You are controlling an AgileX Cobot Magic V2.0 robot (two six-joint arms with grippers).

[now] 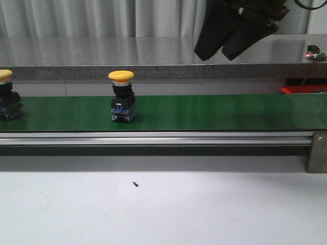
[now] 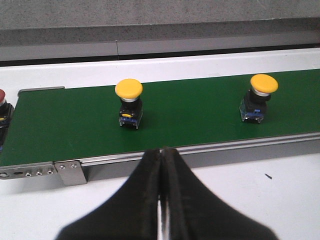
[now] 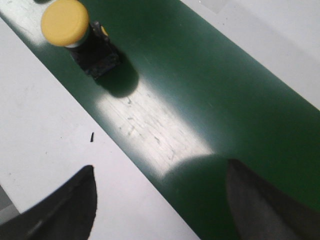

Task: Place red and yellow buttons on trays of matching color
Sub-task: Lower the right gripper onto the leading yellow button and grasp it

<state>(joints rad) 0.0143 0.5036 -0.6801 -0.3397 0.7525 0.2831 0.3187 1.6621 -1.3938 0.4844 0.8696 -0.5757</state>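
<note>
Two yellow buttons [image 1: 122, 96] stand well apart on the green belt [image 1: 214, 112]; left hand [image 2: 163, 165] closed, right hand [image 3: 160, 200] wide.

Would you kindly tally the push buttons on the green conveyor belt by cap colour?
Yellow-capped push buttons with black bases: 2
Red-capped push button, only partly in view at the belt's end: 1
Total: 3

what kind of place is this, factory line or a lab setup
Most likely a lab or test bench imitating a sorting line. A short green conveyor belt on an aluminium rail carries yellow push buttons, while robot pincers, the right pincer open and the left pincer shut, wait above it.
</note>
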